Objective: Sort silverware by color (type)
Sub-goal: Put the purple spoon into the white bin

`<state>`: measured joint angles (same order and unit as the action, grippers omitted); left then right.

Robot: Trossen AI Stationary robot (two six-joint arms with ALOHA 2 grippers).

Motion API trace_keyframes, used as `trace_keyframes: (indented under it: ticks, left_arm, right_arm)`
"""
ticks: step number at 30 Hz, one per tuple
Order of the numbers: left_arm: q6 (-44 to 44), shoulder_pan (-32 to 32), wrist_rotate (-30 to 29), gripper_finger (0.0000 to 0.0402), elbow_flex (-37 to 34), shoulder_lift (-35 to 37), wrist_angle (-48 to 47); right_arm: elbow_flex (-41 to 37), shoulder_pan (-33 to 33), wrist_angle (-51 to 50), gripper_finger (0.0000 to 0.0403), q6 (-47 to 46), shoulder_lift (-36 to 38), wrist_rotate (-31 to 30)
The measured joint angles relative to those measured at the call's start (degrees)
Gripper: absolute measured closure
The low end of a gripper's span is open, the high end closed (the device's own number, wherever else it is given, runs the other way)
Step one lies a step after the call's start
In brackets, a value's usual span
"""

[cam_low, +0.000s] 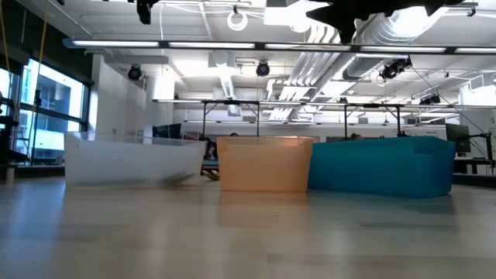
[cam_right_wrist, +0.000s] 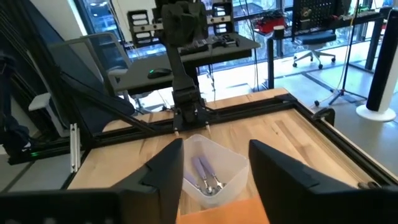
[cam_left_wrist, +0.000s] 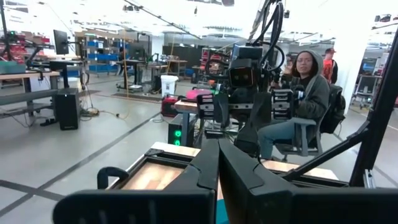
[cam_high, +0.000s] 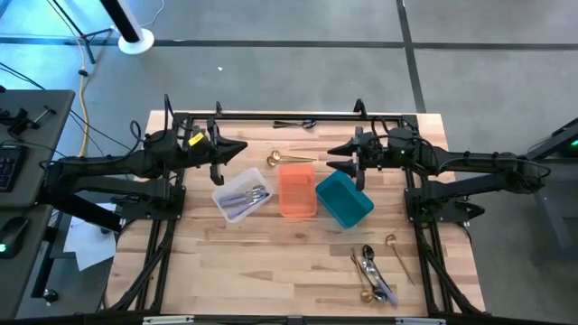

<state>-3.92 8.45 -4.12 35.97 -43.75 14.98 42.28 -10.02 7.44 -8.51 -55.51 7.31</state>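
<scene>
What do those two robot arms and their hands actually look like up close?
Both arms are dark, almost black, built of slim jointed segments. Each ends in a hand with two tapered, wedge-shaped black fingers: the left hand and the right hand. The left arm carries a small yellow tag near its wrist.

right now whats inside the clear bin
The clear bin holds a few purple-handled utensils, lying together along its floor; the right wrist view shows them too. Their exact number and whether they are forks or spoons cannot be told, since they overlap.
</scene>
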Motion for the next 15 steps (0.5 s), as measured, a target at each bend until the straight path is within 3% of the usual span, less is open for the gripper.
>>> trace_keyframes:
  ticks: [8, 15]
  left_arm:
    - [-0.5, 0.0, 0.0, 0.0401, 0.0, 0.0, 0.0]
    - [-0.9, 0.0, 2.3, 0.0401, 0.0, 0.0, -0.1]
  right_arm:
    - [0.0, 0.0, 0.1, 0.0389, 0.0, 0.0, 0.6]
    - [0.0, 0.0, 0.5, 0.0398, 3.2, 0.0, 5.4]
